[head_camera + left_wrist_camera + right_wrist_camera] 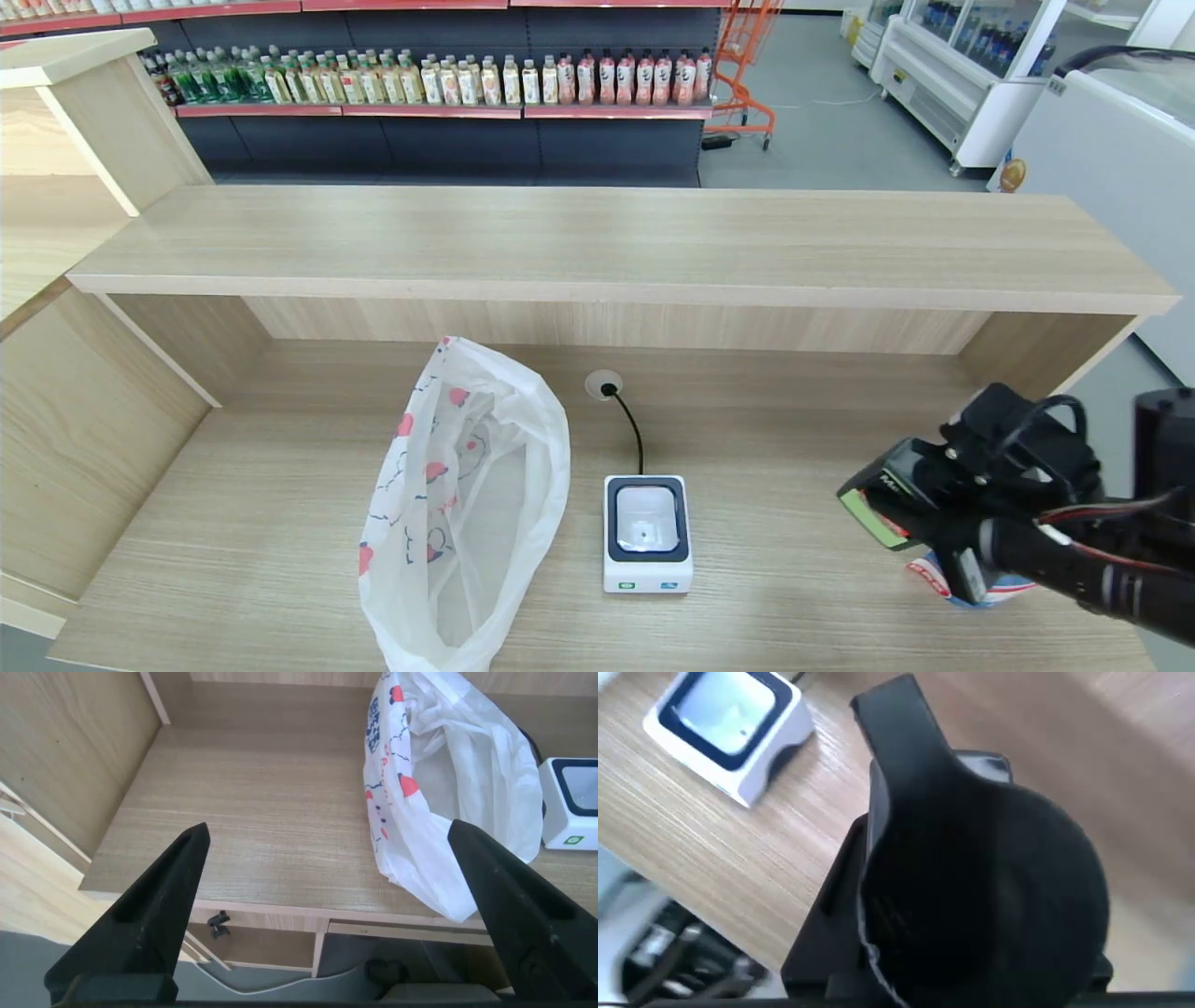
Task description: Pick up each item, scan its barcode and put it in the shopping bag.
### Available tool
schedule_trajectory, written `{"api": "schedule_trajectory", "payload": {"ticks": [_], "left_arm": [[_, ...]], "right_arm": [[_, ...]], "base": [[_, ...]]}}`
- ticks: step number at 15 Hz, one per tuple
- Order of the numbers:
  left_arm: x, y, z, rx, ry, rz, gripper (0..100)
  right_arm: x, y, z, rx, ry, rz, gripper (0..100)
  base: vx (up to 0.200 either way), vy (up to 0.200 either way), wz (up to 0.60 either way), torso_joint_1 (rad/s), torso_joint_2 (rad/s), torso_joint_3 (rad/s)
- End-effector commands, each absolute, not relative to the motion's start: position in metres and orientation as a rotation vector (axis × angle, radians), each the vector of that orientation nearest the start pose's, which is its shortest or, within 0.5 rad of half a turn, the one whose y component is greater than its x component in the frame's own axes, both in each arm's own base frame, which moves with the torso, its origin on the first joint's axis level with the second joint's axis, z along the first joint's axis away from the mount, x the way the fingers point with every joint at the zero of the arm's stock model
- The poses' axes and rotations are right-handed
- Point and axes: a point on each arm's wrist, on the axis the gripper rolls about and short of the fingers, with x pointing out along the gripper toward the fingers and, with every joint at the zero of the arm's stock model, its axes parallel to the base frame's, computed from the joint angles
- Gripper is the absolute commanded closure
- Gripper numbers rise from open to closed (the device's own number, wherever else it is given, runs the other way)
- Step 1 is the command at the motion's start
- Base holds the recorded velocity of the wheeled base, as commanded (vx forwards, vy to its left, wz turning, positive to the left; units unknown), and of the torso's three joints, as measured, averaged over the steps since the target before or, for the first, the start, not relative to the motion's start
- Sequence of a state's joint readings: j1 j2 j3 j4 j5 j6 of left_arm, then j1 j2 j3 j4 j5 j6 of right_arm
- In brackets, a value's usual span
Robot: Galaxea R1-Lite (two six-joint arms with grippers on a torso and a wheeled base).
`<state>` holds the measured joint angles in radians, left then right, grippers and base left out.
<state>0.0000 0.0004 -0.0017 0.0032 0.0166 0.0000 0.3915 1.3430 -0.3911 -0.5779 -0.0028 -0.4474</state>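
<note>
My right gripper (920, 511) is at the counter's right end, raised above the surface and shut on a black item (878, 495) with a green and red label. In the right wrist view the item's round black end (990, 905) hides most of one finger (896, 737). The white scanner (646, 532) with its dark glass window stands mid-counter, left of that gripper. The white shopping bag (467, 504) with red hearts lies open beside the scanner. My left gripper (329, 835) hangs open over the counter's front left edge, with the bag (448, 784) beyond it.
A red, white and blue item (948, 581) shows under my right arm. The scanner's black cable (630, 425) runs to a hole at the back. A raised wooden shelf (616, 243) spans the rear and side panels (84, 439) close both ends.
</note>
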Motion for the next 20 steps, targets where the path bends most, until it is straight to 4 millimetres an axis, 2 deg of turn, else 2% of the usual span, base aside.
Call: {"api": "schedule_trajectory", "payload": {"ticks": [1,2,3,5,6,8,10,11,13,16,17,20], "left_arm": [[-0.023,0.000,0.076,0.000,0.002,0.017,0],[-0.023,0.000,0.076,0.000,0.002,0.017,0],[-0.023,0.000,0.076,0.000,0.002,0.017,0],[-0.023,0.000,0.076,0.000,0.002,0.017,0],[-0.023,0.000,0.076,0.000,0.002,0.017,0],[-0.023,0.000,0.076,0.000,0.002,0.017,0],[-0.023,0.000,0.076,0.000,0.002,0.017,0],[-0.023,0.000,0.076,0.000,0.002,0.017,0],[-0.023,0.000,0.076,0.000,0.002,0.017,0],[-0.023,0.000,0.076,0.000,0.002,0.017,0],[-0.023,0.000,0.076,0.000,0.002,0.017,0],[-0.023,0.000,0.076,0.000,0.002,0.017,0]], "right_arm": [[0.141,0.040,0.186,-0.743,0.099,0.340,100],[0.133,0.031,0.191,-0.875,0.046,0.311,100],[0.128,0.032,0.194,-0.907,-0.016,0.381,100],[0.124,0.038,0.195,-1.088,-0.195,0.589,100],[0.129,0.040,0.193,-1.202,-0.332,0.737,100],[0.145,0.035,0.178,-1.406,-0.512,0.889,100],[0.160,0.022,0.172,-1.686,-0.697,0.858,100],[0.164,0.027,0.164,-1.734,-0.809,0.915,100],[0.167,0.050,0.152,-1.816,-1.045,1.008,100],[0.173,0.094,0.128,-1.742,-1.235,1.235,100],[0.182,0.108,0.119,-1.751,-1.294,1.262,100],[0.194,0.129,0.114,-1.764,-1.500,1.174,100]], "base": [[0.000,0.000,0.00,0.000,0.00,0.000],[0.000,0.000,0.00,0.000,0.00,0.000],[0.000,0.000,0.00,0.000,0.00,0.000],[0.000,0.000,0.00,0.000,0.00,0.000],[0.000,0.000,0.00,0.000,0.00,0.000],[0.000,0.000,0.00,0.000,0.00,0.000],[0.000,0.000,0.00,0.000,0.00,0.000],[0.000,0.000,0.00,0.000,0.00,0.000],[0.000,0.000,0.00,0.000,0.00,0.000],[0.000,0.000,0.00,0.000,0.00,0.000],[0.000,0.000,0.00,0.000,0.00,0.000],[0.000,0.000,0.00,0.000,0.00,0.000]]}}
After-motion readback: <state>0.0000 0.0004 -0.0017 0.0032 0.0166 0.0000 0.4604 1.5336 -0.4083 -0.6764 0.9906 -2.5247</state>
